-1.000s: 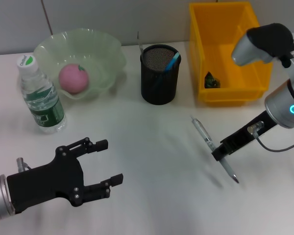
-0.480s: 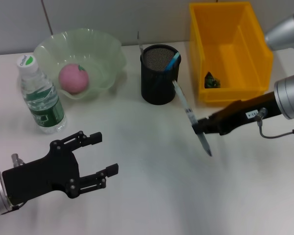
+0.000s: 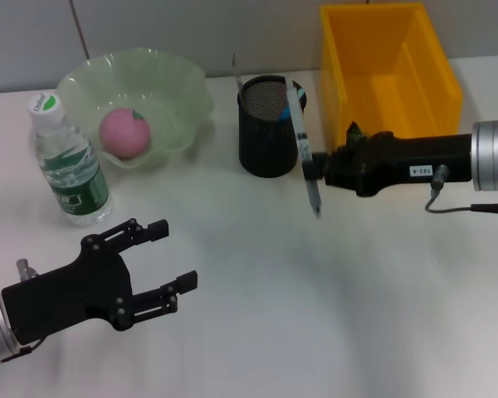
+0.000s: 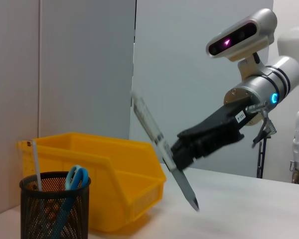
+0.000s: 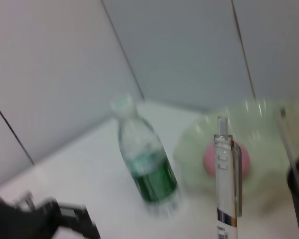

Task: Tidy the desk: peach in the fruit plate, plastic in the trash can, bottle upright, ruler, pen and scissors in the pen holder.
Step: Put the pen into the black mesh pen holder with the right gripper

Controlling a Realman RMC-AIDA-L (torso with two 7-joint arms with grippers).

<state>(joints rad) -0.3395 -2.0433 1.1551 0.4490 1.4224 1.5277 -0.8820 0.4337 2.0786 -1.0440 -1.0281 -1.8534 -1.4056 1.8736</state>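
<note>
My right gripper (image 3: 317, 172) is shut on a clear pen (image 3: 302, 143), holding it nearly upright in the air, tip down, just right of the black mesh pen holder (image 3: 266, 128). The left wrist view shows the same pen (image 4: 162, 149) tilted in that gripper (image 4: 182, 152). A thin ruler (image 3: 235, 70) and blue-handled scissors (image 4: 74, 178) stand in the holder. The pink peach (image 3: 124, 133) lies in the green fruit plate (image 3: 178, 91). The bottle (image 3: 66, 162) stands upright at the left. A dark scrap of plastic (image 3: 354, 130) lies in the yellow trash can (image 3: 390, 50). My left gripper (image 3: 176, 253) hovers open at the front left, holding nothing.
The yellow bin (image 4: 109, 174) stands right behind my right arm. A wall runs along the table's back edge. White table surface lies between the two grippers.
My right arm lifted the pen from low over the front right table and carried it back and left to beside the pen holder, turning it upright. The left gripper shifted slightly.
</note>
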